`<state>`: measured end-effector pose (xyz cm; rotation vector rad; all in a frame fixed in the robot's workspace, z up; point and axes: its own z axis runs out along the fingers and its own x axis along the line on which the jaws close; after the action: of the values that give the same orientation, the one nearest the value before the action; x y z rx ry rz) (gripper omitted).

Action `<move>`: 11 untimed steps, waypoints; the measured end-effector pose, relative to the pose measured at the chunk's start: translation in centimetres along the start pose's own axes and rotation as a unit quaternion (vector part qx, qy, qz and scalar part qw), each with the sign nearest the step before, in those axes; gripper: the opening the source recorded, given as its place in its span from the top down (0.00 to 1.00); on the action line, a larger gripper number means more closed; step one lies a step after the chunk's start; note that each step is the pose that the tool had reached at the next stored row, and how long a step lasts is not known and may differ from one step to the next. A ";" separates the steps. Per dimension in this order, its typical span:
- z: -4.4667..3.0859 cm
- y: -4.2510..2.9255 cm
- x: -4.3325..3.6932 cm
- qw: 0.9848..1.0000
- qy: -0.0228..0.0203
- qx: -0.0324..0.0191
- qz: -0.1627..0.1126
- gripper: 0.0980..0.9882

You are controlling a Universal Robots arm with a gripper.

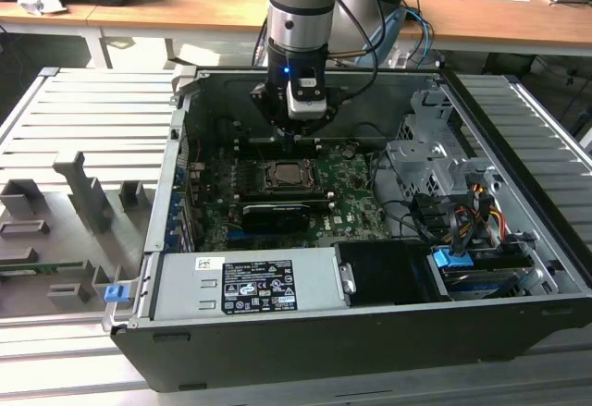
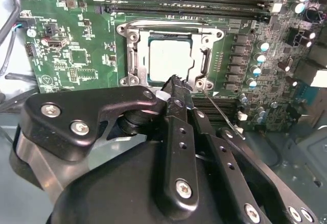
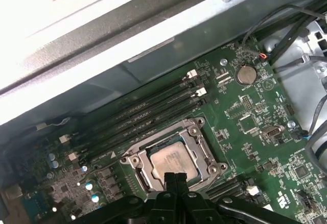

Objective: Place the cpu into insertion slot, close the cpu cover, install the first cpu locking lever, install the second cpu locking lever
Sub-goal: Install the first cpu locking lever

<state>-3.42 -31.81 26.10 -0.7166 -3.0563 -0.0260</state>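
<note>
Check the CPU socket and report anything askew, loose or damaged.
The cpu sits square under the closed cpu cover, with no damage visible. One oddity: a thin metal lever juts out from the socket's corner beside the gripper, seemingly not latched.

- Bench (image 1: 83, 119): grey ribbed metal top.
- Case (image 1: 370, 350): black, open, on the bench.
- Holders (image 1: 83, 193): grey blocks, at the exterior view's left of the case.
- Clip (image 1: 115, 292): blue, beside the case corner.
</note>
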 end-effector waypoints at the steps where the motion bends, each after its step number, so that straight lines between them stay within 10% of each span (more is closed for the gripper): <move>1: 0.00 0.00 0.00 1.000 0.000 0.000 -0.005 0.99; 11: 0.00 0.00 0.00 0.999 0.001 0.000 -0.049 0.99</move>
<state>-3.42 -31.81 26.10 -0.5656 -3.0869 -0.0257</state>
